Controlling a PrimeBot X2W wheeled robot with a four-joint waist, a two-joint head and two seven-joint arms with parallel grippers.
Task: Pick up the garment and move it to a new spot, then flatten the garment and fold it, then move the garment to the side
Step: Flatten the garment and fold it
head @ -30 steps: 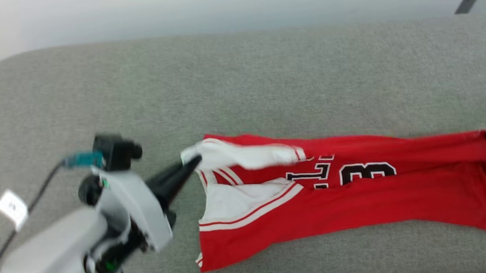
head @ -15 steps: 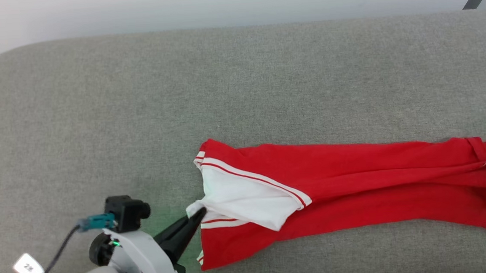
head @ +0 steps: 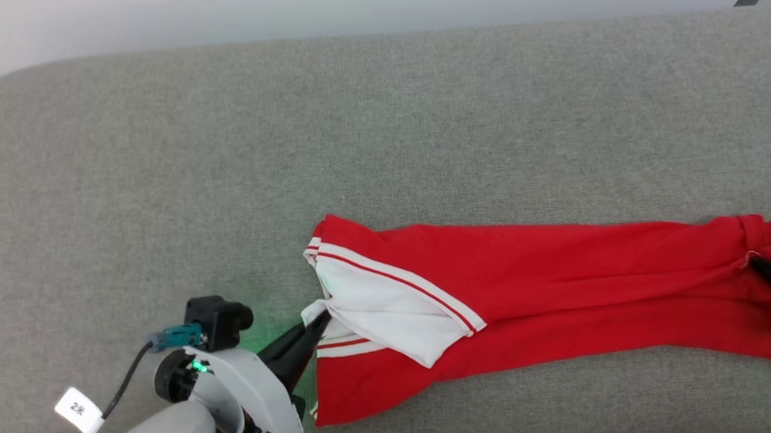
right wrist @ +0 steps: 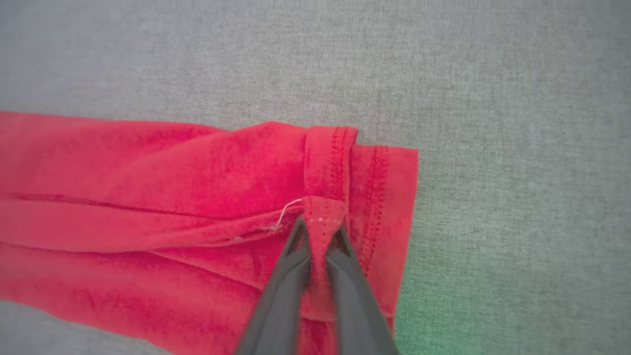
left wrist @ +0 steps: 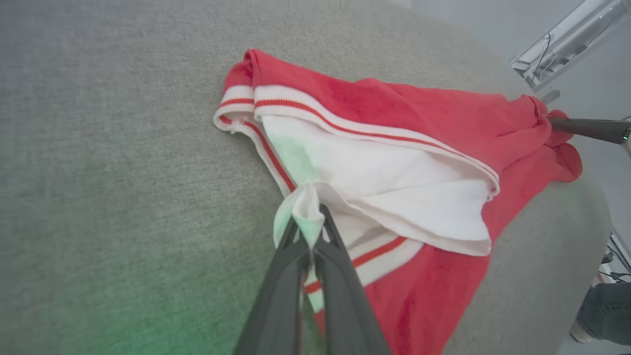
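1. I am looking at the garment (head: pixel 564 299) lying on the near half of the grey tabletop (head: pixel 353 125). It is stretching as a long red band, with the sleeve end towards my left arm and the hem end towards my right.
2. The left gripper (head: pixel 318 320) is working at the sleeve end. Its jaws are pressing together on a small bunch of the white sleeve (head: pixel 391 316), which the left wrist view shows puckering at the tips (left wrist: pixel 309 222).
3. The right gripper (head: pixel 756 264) is working at the far end. Its jaws are pinching a corner of the stitched red hem (right wrist: pixel 374 197), which is doubling over itself just beside the tips (right wrist: pixel 319 229).
4. I am judging the pick-up and the move to a new spot as done, since the garment is resting on the tabletop rather than hanging.
5. I am reading one lengthwise fold as laid. Red cloth is lying over red cloth, no lettering is showing, and the sleeve is lying on top.
6. The result is looking rough. Long creases are running along the body, the sleeve is sitting askew, and the lower layer is sticking out along the near edge.
7. I am counting these steps as left to do:
   - letting go of both ends
   - smoothing the sleeve
   - folding the band crosswise
   - shifting the folded garment to the side
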